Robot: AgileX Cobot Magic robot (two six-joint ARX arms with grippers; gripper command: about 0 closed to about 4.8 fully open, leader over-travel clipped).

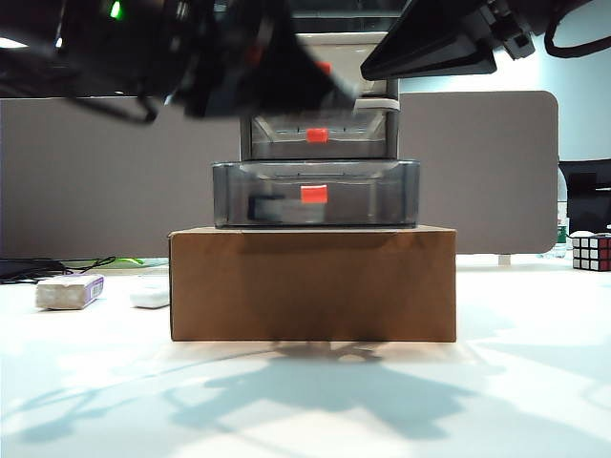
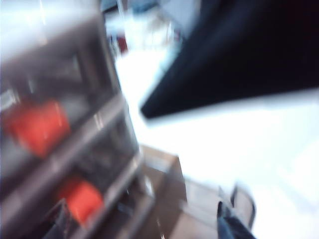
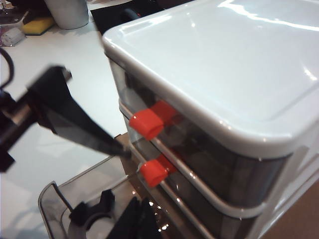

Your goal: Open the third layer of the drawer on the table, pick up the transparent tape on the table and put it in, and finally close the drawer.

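Closest to us is the box (image 1: 312, 283), plain brown cardboard sitting mid-table (image 1: 95, 382), and its front hides whatever is behind it.

Starting at the far left we've got a white block (image 1: 69, 291) with a purple label, then a small white oval thing (image 1: 150, 294) just beside the box's left edge.

Above those, the left gripper (image 1: 339, 93) comes in from the upper left as a big black smear, with its tip up by the top of the drawer (image 1: 391, 134). It's badly blurred. Its jaws are set wide, just gaping.

The left wrist view is mush too. Low down in it there's a clear loop with a dark blue bit, and we reckon that's the end of the drawer's open tub. It shows past the box edge. The tape is lying loose.

The drawer stands on top of the box. The third layer (image 1: 382, 196) sticks out towards us past the two above it, red handle (image 1: 313, 194) facing front. The right wrist view shows its open tub from above.

The right gripper (image 1: 377, 69) hangs at the upper right, a dark wedge pointing in at the drawer's top. It's pinched shut.

Far right, well apart from everything, sits a Rubik's cube (image 1: 591, 252).
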